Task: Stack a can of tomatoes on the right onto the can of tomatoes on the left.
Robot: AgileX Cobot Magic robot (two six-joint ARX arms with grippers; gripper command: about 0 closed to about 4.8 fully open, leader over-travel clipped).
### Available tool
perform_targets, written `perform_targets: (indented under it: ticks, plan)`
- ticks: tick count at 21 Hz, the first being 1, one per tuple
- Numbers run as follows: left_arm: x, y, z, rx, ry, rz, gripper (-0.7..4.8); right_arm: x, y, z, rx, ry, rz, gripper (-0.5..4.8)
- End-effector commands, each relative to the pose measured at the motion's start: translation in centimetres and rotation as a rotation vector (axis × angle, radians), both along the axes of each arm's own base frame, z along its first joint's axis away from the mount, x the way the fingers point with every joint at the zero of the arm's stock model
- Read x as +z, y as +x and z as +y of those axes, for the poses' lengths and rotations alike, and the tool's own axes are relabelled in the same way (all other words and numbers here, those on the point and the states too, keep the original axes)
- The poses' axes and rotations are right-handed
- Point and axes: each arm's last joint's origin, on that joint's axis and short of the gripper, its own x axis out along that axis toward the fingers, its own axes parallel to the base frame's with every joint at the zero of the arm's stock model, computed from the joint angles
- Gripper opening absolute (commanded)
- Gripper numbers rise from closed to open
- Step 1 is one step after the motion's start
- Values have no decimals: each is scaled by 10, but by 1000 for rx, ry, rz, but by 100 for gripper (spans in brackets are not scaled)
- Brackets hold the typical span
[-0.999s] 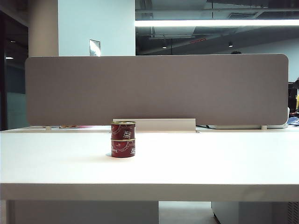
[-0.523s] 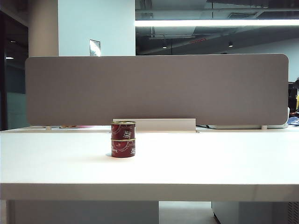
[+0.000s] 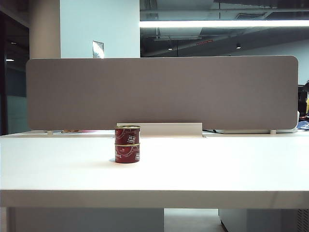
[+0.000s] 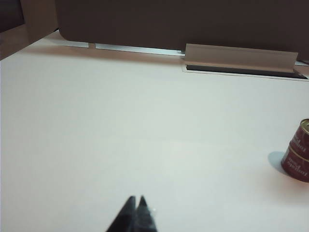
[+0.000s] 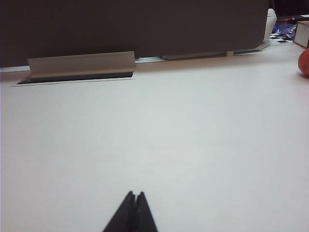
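Two dark red cans of tomatoes stand stacked left of the table's middle: the upper can [image 3: 127, 134] sits squarely on the lower can [image 3: 127, 152]. The stack also shows at the edge of the left wrist view, upper can [image 4: 304, 133] over lower can [image 4: 297, 164]. My left gripper [image 4: 136, 198] is shut and empty, low over bare table far from the cans. My right gripper [image 5: 135, 194] is shut and empty too, over bare table; no can shows in its view. Neither arm appears in the exterior view.
A grey partition [image 3: 161, 92] runs along the white table's [image 3: 217, 169] back edge, with a pale cable-tray flap [image 3: 169, 129] standing open in front of it. An orange-red round object [image 5: 304, 62] sits at the far side of the right wrist view.
The stacked cans have not moved in the exterior view. No arm shows in any of its frames.
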Motion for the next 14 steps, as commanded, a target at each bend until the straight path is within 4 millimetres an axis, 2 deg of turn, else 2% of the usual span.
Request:
perform_targets:
  ticks: [1,14]
  plan:
    - [2,0,0,-1,3,-14,-6,-2,0,0,-3,-4,3,-4]
    - [2,0,0,-1,3,-14,-6,-6,0,0,6,-2,51,-1]
